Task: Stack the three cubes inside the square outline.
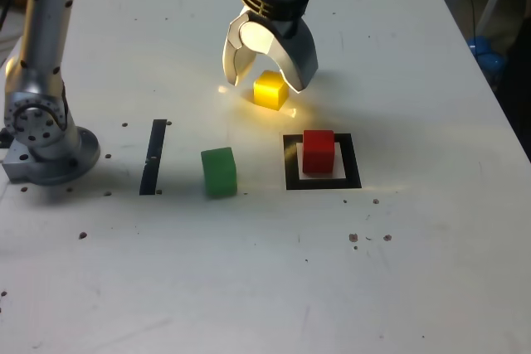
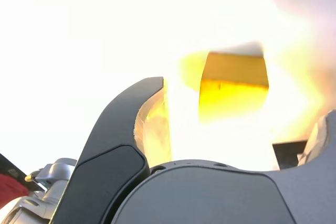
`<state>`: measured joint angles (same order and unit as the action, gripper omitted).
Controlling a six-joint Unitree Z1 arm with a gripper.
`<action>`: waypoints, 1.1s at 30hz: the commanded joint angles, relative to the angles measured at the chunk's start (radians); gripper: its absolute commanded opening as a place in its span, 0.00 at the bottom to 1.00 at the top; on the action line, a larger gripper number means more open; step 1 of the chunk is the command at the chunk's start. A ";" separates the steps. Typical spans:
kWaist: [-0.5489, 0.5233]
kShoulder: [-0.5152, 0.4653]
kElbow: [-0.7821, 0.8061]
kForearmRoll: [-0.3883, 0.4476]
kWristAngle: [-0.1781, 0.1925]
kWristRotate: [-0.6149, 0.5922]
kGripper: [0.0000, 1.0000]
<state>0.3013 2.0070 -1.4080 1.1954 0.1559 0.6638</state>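
Exterior view. White table, speckled with small dark spots. Gripper, silver-grey, at twelve o'clock of the scene, pointing down, jaws spread wide and straddling the yellow cube, which sits lit between the fingertips; whether they touch it cannot be told. Square outline, black frame with white centre, at about four o'clock from the yellow cube. Red cube standing inside the outline. Green cube on bare table at nine o'clock from the outline, apart from it. Narrow black strip further toward nine o'clock. Arm base at the exterior view's left edge.

Wrist view. Heavily overexposed. Two dark fingers held wide; yellow cube between and beyond them, glowing. A sliver of red at one edge.
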 commanded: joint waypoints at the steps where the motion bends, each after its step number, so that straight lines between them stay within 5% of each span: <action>1: 0.005 0.017 -0.009 0.002 0.005 0.002 0.89; 21: 0.010 0.050 -0.003 -0.038 -0.021 -0.004 0.35; 33: 0.010 0.050 -0.002 -0.040 -0.023 -0.003 0.31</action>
<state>0.3098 2.0537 -1.4099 1.1543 0.1340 0.6602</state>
